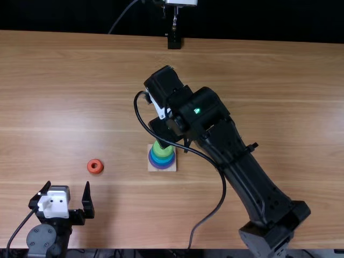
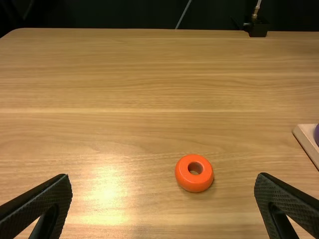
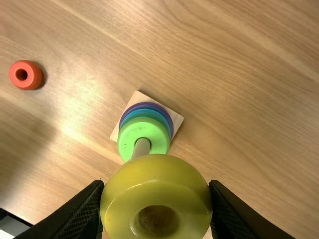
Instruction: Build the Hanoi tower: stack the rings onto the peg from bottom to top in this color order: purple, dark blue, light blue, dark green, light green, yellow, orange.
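Left pincer (image 1: 68, 184) is wide apart, orange ring (image 1: 95, 166) loose on the surface (image 1: 54, 107) near it. Then there's the peg (image 3: 142, 148), light green ring (image 1: 163, 150) topping the purple and blue ones (image 3: 160, 113), and the right pincer (image 1: 165, 131) clamped on the yellow ring (image 3: 154, 174) by the peg.
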Motion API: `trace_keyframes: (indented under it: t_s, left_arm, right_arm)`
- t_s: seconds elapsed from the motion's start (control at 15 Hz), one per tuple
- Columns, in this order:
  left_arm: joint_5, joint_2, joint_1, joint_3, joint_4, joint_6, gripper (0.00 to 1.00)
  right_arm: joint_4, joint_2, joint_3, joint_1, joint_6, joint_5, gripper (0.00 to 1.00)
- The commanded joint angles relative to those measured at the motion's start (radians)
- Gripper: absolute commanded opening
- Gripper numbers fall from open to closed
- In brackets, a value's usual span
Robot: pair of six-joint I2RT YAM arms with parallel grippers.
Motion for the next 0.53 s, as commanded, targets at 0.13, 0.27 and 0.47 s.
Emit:
trace_keyframes:
  t_s: [0.13, 0.27, 0.47]
  left_arm:
    - [0.006, -0.011, 0.001, -0.112, -0.079, 0.003, 1.00]
    - [0.006, -0.011, 0.001, -0.112, -0.079, 0.003, 1.00]
    - [0.006, -0.011, 0.001, -0.112, -0.079, 0.003, 1.00]
  right_arm:
    - [0.001, 0.027, -0.023, 0.032, 0.010, -0.009, 0.00]
    - [-0.001, 0.027, -0.030, 0.032, 0.080, -0.011, 0.00]
    - [0.001, 0.027, -0.073, 0.030, 0.089, -0.011, 0.00]
